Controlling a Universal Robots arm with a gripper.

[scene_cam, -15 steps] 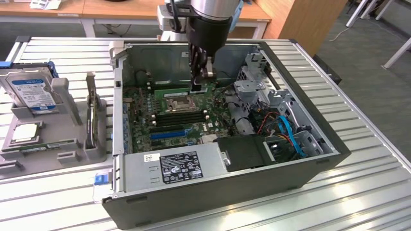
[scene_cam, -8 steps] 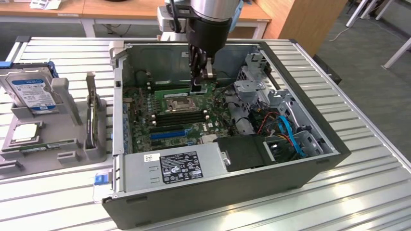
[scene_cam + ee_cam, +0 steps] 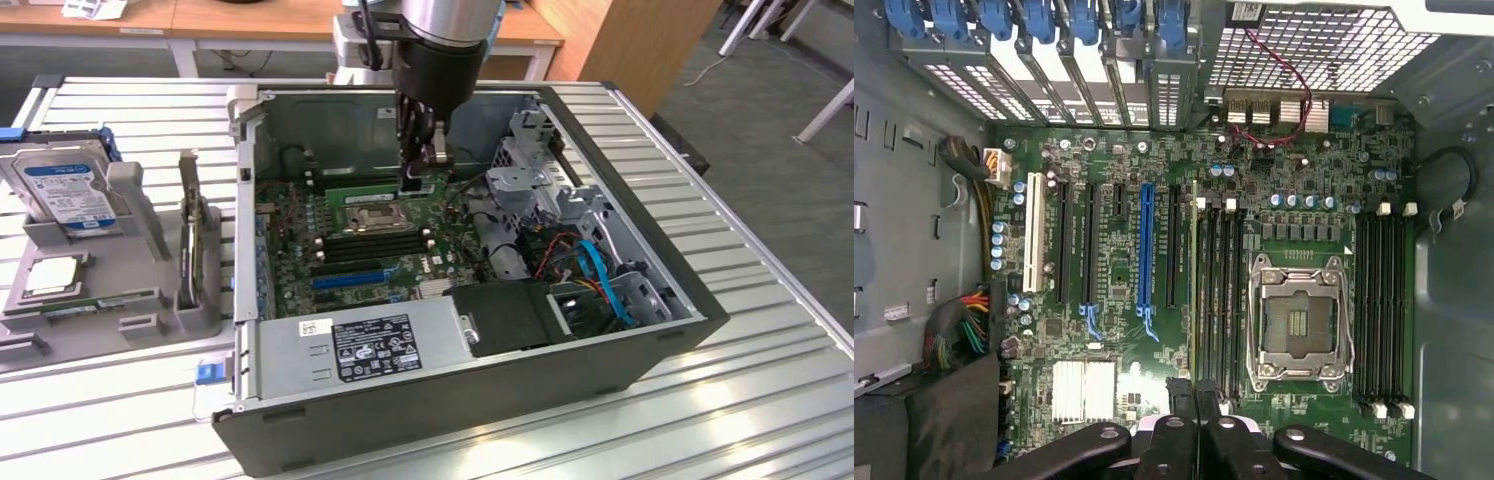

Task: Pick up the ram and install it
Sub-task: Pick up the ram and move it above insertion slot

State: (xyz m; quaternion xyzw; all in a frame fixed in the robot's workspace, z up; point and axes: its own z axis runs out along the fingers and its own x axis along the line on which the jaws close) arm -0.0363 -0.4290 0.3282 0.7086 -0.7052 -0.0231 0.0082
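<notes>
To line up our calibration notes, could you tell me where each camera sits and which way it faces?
Exterior view: off the arm, high above the table, looking down into the open computer case; arm and gripper show.
Wrist view: on the wrist, facing straight down onto the motherboard; fingertips show.
Shared: motherboard, processor socket, the gripped ram.

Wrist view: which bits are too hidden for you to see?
Thin green ram stick: the wrist view sees it edge-on, so its flat sides are hidden.
Black pincer: cut off by the wrist picture's edge.
Black memory slots: whether the stick touches them cannot be told from straight above.
</notes>
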